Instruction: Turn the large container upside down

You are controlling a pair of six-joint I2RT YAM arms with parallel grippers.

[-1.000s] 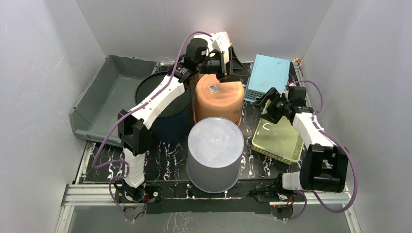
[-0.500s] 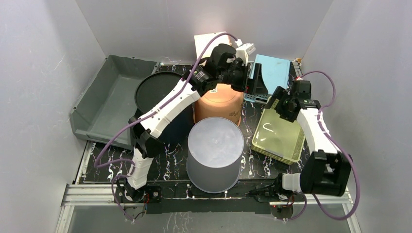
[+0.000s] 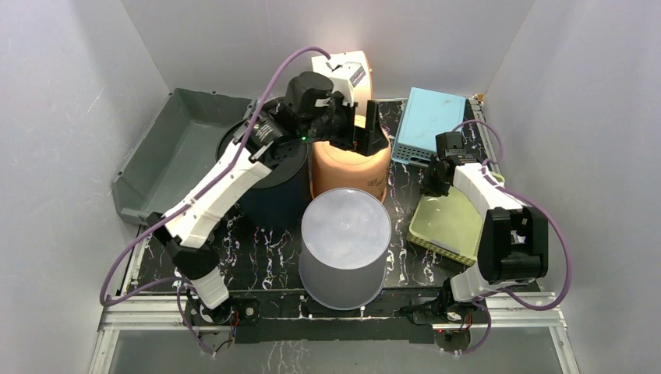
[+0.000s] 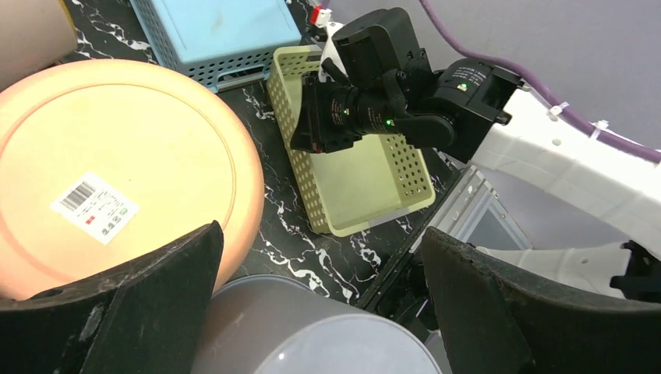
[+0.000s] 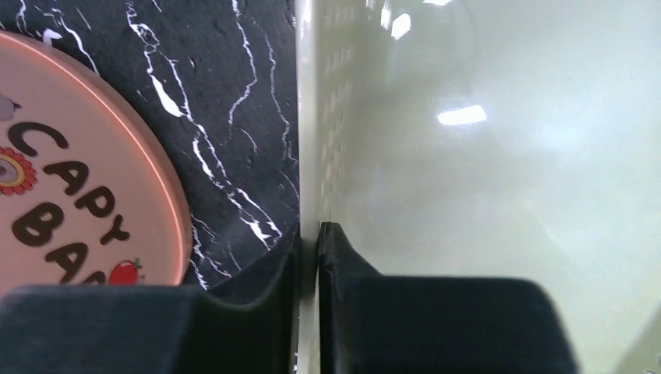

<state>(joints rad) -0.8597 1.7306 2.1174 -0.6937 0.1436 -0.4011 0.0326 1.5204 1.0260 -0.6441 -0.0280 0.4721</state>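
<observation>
The right gripper [image 5: 316, 238] has just snapped down from wide open to a narrow pinch, and its wrist view shows one finger outside and one inside the thin side wall of the yellow basket [image 3: 448, 224], so it now has that wall in its grip. The arm has also come down onto the basket's far corner on the side facing the orange bucket [image 3: 351, 167]. The basket, judged to be the container meant, sits open side up on the right of the table [image 3: 265, 249], just in front of the blue basket [image 3: 431, 121]; the flip has not begun, but the hold needed for it looks made. The left gripper [image 4: 319, 234] has swung back over the orange bucket, spread fully wide and holding nothing
</observation>
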